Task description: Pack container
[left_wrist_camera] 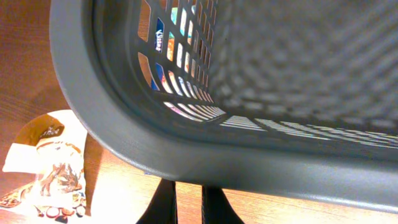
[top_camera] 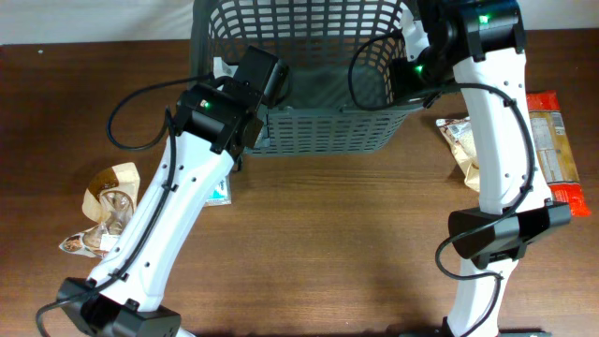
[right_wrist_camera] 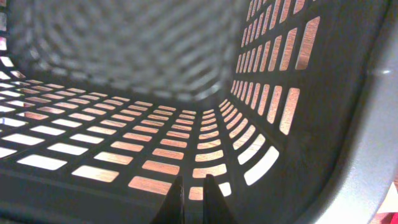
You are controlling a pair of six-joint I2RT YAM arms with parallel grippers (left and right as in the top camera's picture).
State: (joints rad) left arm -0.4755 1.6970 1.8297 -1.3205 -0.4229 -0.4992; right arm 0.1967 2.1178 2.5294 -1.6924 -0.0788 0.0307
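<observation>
The container, a large dark grey slotted basket (top_camera: 318, 140), stands at the table's far centre, its floor bare where it shows. My left gripper (top_camera: 273, 86) is at its left rim. In the left wrist view the fingers (left_wrist_camera: 189, 193) are close together with only a thin gap, and their tips are hidden under the thick rim (left_wrist_camera: 205, 162). My right gripper (top_camera: 414, 58) reaches inside the right end. Its fingers (right_wrist_camera: 194, 185) are almost together, with nothing between them, pointing at the slotted wall (right_wrist_camera: 155, 149).
A brown and white snack bag (top_camera: 108, 211) lies at the left and also shows in the left wrist view (left_wrist_camera: 50, 162). A teal packet (top_camera: 221, 193) lies under my left arm. A pale bag (top_camera: 463, 145) and a red-orange packet (top_camera: 552, 150) lie at the right.
</observation>
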